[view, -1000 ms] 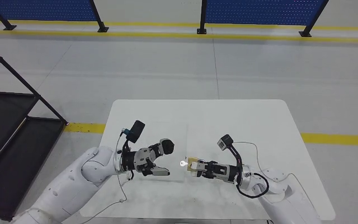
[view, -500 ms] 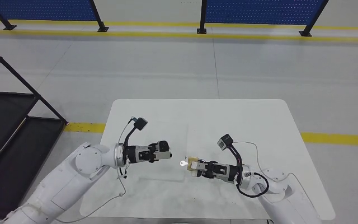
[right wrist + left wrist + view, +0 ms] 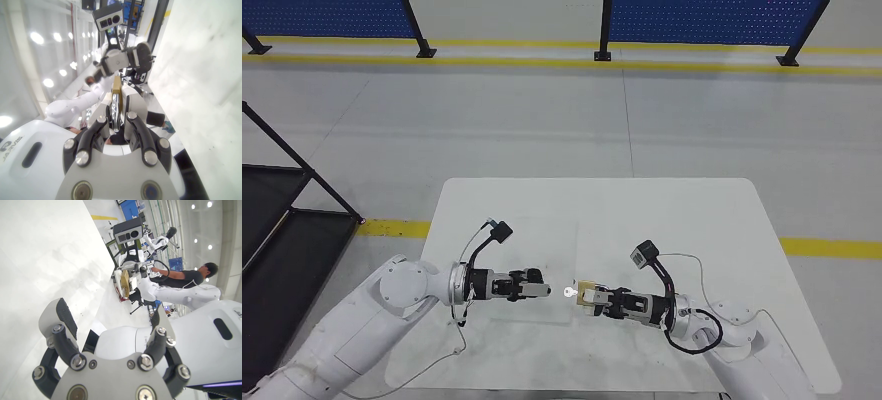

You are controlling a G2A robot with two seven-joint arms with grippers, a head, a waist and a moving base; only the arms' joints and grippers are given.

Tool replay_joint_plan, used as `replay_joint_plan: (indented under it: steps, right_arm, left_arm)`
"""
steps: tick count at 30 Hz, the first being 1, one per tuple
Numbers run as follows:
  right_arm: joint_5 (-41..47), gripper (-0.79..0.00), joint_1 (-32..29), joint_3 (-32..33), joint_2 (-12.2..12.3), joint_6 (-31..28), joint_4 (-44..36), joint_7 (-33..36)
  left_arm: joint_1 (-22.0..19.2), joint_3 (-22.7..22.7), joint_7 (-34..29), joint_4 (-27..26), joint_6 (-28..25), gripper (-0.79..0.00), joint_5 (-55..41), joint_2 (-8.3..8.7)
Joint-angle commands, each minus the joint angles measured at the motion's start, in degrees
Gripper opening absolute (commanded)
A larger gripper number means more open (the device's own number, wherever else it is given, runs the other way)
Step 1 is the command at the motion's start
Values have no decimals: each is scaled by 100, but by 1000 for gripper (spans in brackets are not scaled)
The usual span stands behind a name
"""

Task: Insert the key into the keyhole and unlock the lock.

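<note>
My right gripper [image 3: 592, 297] is shut on a brass padlock [image 3: 586, 294], held well above the table near its front middle. In the right wrist view the padlock's brass body [image 3: 116, 85] and silver shackle [image 3: 114, 109] sit clamped in my right gripper [image 3: 117, 98]. A small silver key [image 3: 569, 292] sticks out of the padlock toward the other arm. My left gripper [image 3: 542, 289] is level with the key, a short gap to its left, pointing at it. It is open [image 3: 111, 311] with nothing between its fingers; the padlock [image 3: 124, 283] lies straight ahead of it.
The white table [image 3: 672, 220] carries a thin clear sheet [image 3: 542, 250] under the left arm. A white cable [image 3: 697, 262] runs from the right wrist across the table. A black rack [image 3: 282, 250] stands on the floor to the left.
My left gripper has turned from a sideways pose to point at the padlock and has moved down, close to the key. The right arm and padlock have stayed still.
</note>
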Motion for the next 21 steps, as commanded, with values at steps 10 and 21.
replay_joint_plan:
  steps: [10, 21]
  right_arm:
    - [0, -785, 0, 0, 0, 0, 0, 0]
    - [0, -785, 0, 0, 0, 0, 0, 0]
  left_arm:
    - [-328, 441, -431, 301, -428, -102, -477, -204]
    - [-548, 660, -413, 448, -391, -511, -714, -370]
